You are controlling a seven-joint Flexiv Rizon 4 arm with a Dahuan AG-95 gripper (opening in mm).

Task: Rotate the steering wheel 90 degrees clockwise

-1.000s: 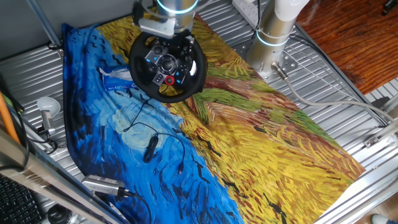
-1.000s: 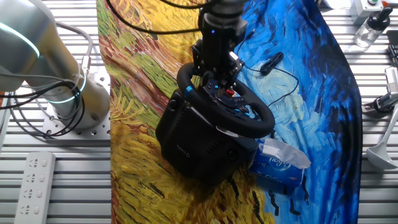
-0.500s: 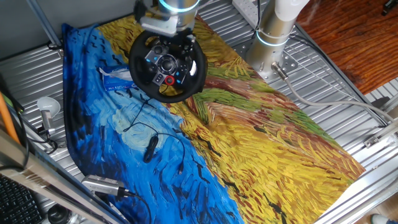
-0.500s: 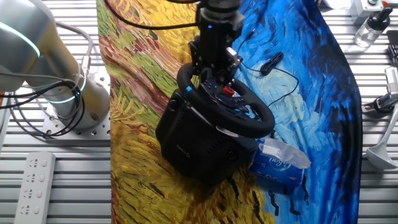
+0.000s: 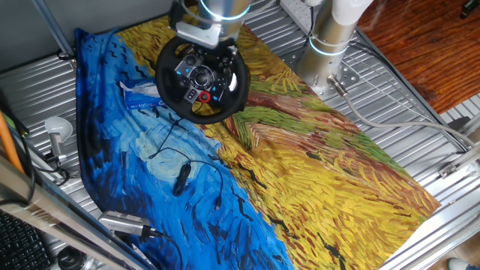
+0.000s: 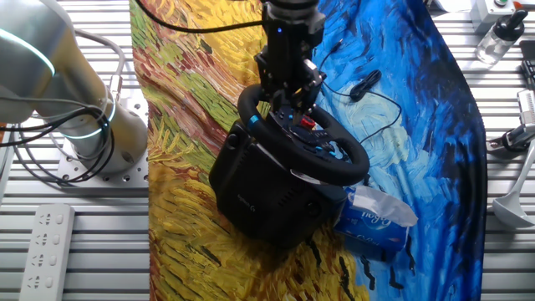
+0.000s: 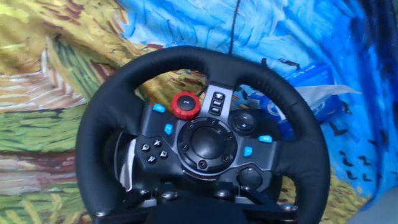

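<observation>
Lifting slightly off steering wheel (image 5: 201, 79): tool (image 6: 287, 90) is sitting a little higher above upper rim than half second ago, wheel itself not turning between frames. Wheel is resting on its black base (image 6: 261, 188) atop painted cloth (image 5: 315, 172) covering worktop, blue tissue pack (image 6: 374, 221) just beside. Hand view is showing red knob (image 7: 186, 104) upper left of hub (image 7: 207, 142), black fingers along bottom edge. Tool opening: cannot tell; apparently holding nothing. Judging tool is withdrawing, either rotation finished or regrasp coming.
</observation>
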